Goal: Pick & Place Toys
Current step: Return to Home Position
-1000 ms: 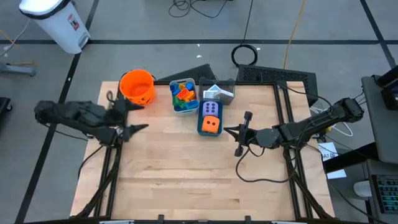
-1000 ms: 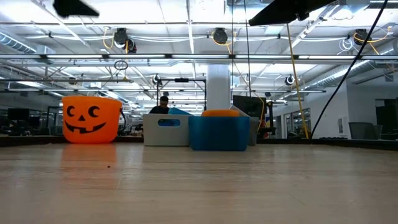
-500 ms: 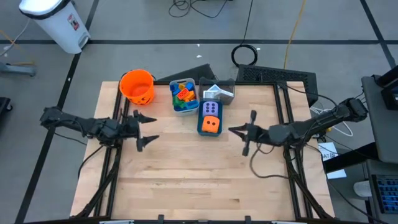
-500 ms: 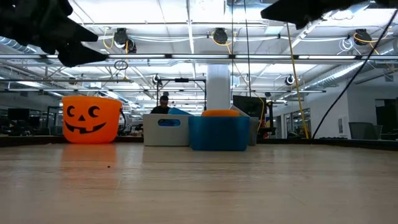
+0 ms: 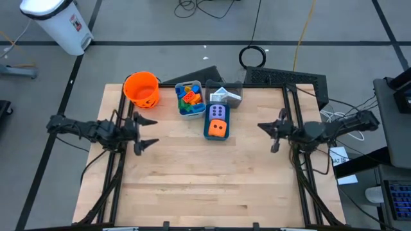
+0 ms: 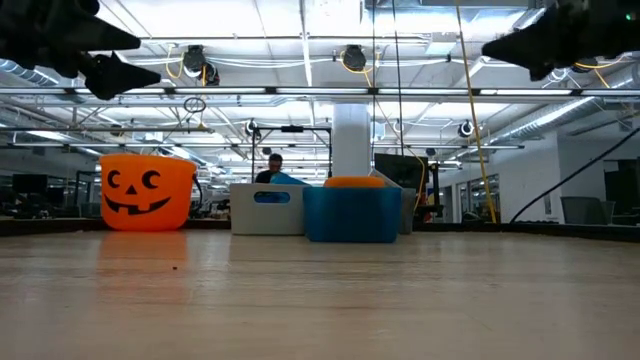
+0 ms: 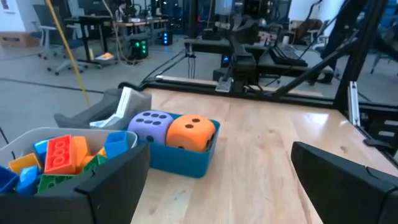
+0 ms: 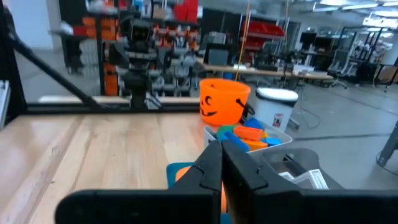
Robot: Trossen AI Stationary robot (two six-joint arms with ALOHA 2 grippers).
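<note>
Right arm drew back; blue bin holds purple die, orange die.

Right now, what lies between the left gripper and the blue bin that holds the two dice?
Nothing: in the high view only bare wooden table separates the open left gripper from the blue bin. The left wrist view agrees.

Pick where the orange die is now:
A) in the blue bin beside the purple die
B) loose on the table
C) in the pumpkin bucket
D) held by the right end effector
A: the high view shows the orange die lying in the blue bin, right next to the purple die.
</note>
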